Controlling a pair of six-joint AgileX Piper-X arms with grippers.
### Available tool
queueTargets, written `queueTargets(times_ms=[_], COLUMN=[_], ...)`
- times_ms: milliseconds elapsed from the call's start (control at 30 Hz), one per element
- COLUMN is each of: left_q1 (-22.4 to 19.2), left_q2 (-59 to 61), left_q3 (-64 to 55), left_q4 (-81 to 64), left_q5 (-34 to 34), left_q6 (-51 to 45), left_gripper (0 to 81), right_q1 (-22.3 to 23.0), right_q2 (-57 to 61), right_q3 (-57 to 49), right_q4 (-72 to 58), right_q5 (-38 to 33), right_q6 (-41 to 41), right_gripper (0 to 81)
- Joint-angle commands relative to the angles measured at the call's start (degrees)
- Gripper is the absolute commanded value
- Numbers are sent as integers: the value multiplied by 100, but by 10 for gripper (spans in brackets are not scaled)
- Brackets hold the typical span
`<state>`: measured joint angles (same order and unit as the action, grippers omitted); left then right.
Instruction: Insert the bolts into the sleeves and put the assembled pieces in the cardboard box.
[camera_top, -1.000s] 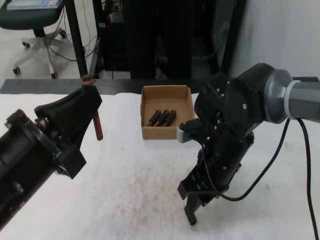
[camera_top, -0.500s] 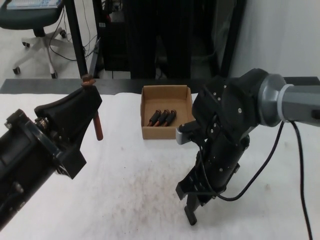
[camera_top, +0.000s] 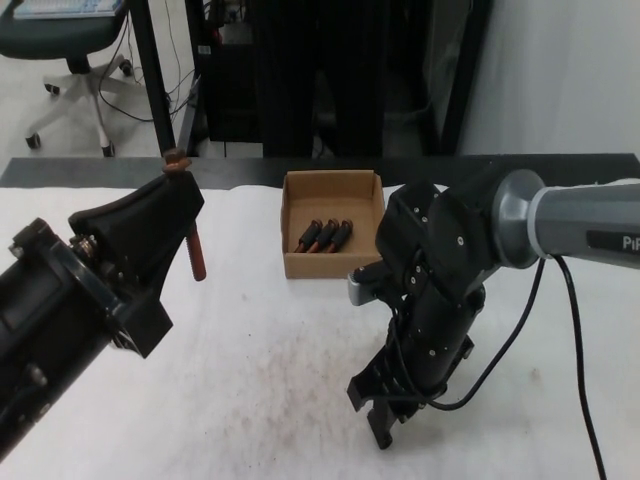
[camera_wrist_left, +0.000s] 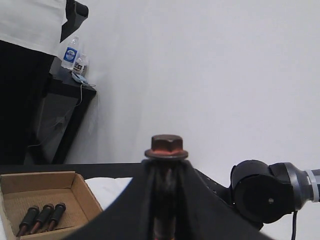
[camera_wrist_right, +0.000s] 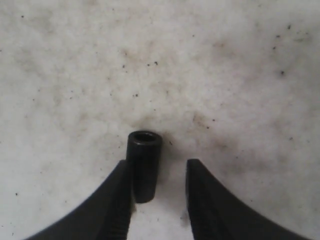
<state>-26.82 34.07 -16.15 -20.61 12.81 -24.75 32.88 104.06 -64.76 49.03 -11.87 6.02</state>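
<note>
Three assembled pieces (camera_top: 325, 236) lie in the cardboard box (camera_top: 333, 184), at 12 o'clock on the tabletop (camera_top: 250, 350). A fourth looks pending.

Left gripper (camera_wrist_left: 165, 172), at 9 o'clock from the box, is clamped on an upright bolt (camera_wrist_left: 166, 146).

Right gripper (camera_wrist_right: 160, 172), at 5 o'clock, has its fingers apart above a sleeve (camera_wrist_right: 144, 165) on the tabletop. Neither finger touches it yet.

Insertion and boxing not yet done.
</note>
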Motion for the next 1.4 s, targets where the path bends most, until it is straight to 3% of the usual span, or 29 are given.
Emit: queueTargets(times_ms=[0,333,633,1367], left_q1=[-14,-14,-14,-14], left_q2=[-27,183,183,183], left_q3=[0,0,0,0], left_q4=[-68,-68,-68,-68], left_q5=[-27,-27,-27,-27], left_q6=[33,33,33,33], left_gripper=[4,4,4,4], right_q1=[-17,14,324,295], right_q2=[1,1,50,95], right_q3=[-30,-30,-16,-16], right_q4=[-71,-71,-252,142], right_q5=[-90,-91,-91,321], right_q6=[61,45,45,-450], right_gripper=[330,330,330,330])
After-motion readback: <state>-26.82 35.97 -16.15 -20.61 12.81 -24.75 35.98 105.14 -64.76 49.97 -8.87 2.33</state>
